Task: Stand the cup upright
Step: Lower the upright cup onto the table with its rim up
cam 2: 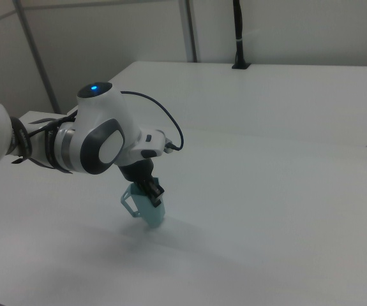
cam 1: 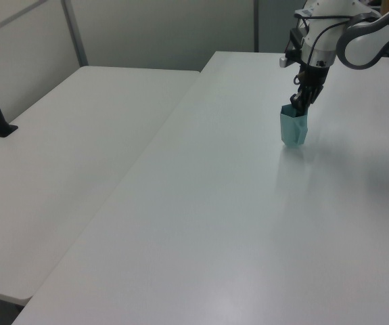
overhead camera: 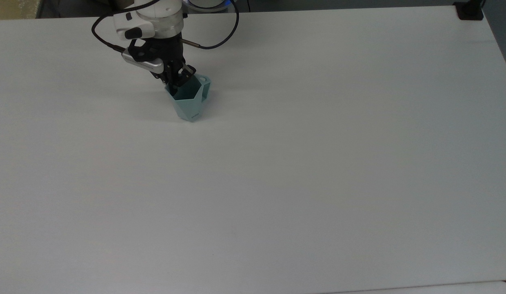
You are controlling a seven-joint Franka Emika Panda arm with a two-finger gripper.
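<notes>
Jaws closed on the rim of the cup, one finger inside the hexagonal mouth and one outside it, at the wall on the top view's left. The cup is mouth-up and close to vertical, its narrow base at or just above the desk; whether the base touches cannot be told. In the right view the cup leans slightly and the handle points toward the right view's left; in the left view the cup hangs directly under the black fingers.

Risks, as judged from this pose. The base tapers to a small footprint, so a release while the cup is tilted or short of the desk could let it topple back onto its side. The grip holds a single thin wall near one edge of the rim; if the jaws part unevenly or lift off at an angle, a finger may drag the rim and tip the cup.

Materials and shapes. Cup: pale teal plastic, matte, with flat angular facets and a flat handle pierced by a hole. Desk around the cup: smooth, white, faintly glossy, offering little friction. Above the cup, a black cable loops from the white wrist.
</notes>
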